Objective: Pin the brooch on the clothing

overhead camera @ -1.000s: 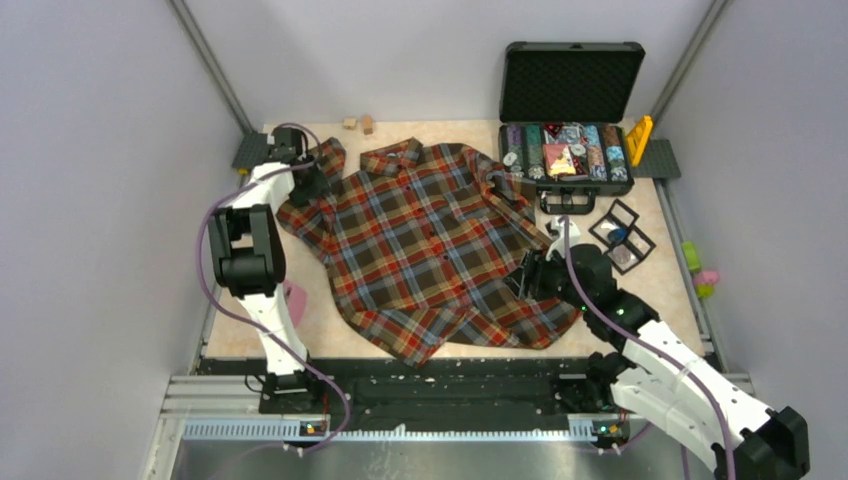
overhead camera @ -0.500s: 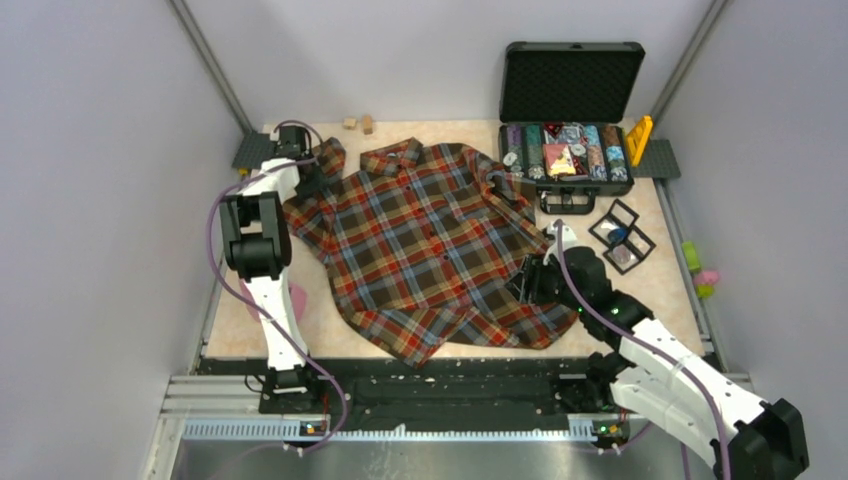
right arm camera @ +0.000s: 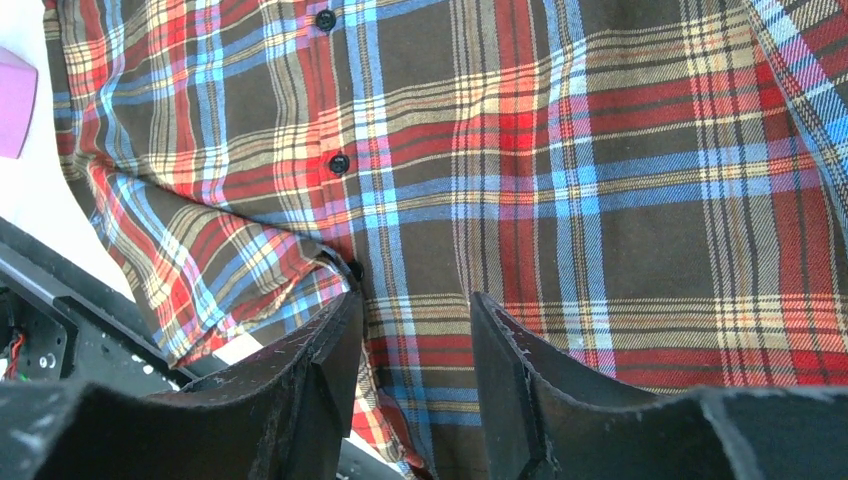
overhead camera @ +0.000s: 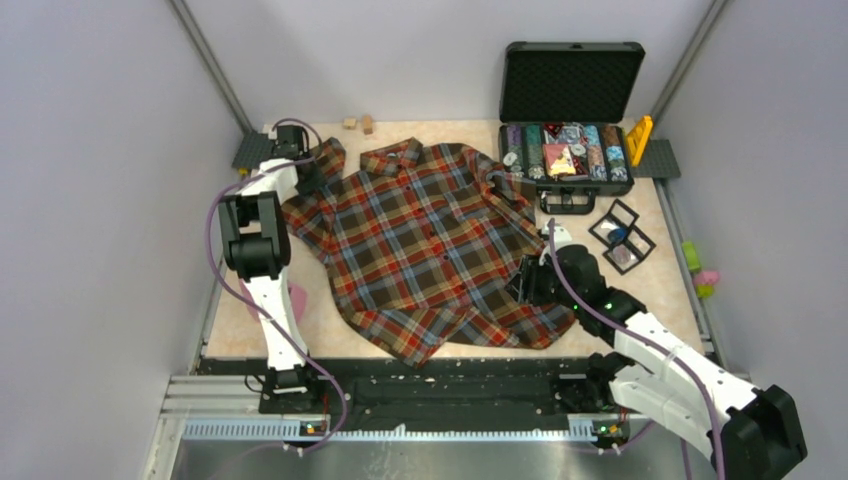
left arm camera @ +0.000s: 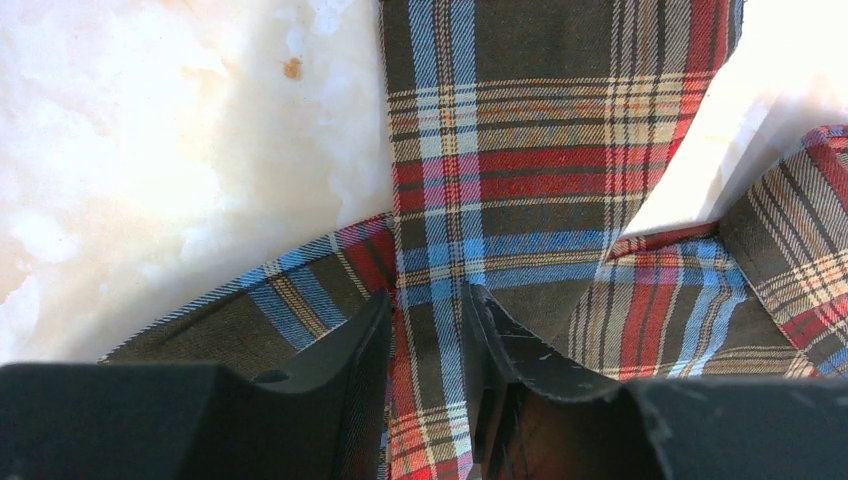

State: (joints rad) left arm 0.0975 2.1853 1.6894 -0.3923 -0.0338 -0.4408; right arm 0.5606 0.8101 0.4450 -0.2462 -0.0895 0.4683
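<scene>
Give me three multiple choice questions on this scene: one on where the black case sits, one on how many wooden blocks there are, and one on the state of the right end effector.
1. Where is the black case?
A. far right of the table
B. near left corner
C. on top of the shirt

2. How many small wooden blocks lie at the table's far edge?
A. one
B. two
C. four

3. The right end effector is:
A. shut on a button
B. open over the shirt
C. out of view

Answers:
1 A, it stands beyond the shirt's right sleeve.
2 B, a pair lies left of the collar.
3 B, its fingers stand apart with flat plaid cloth showing between them.
</scene>
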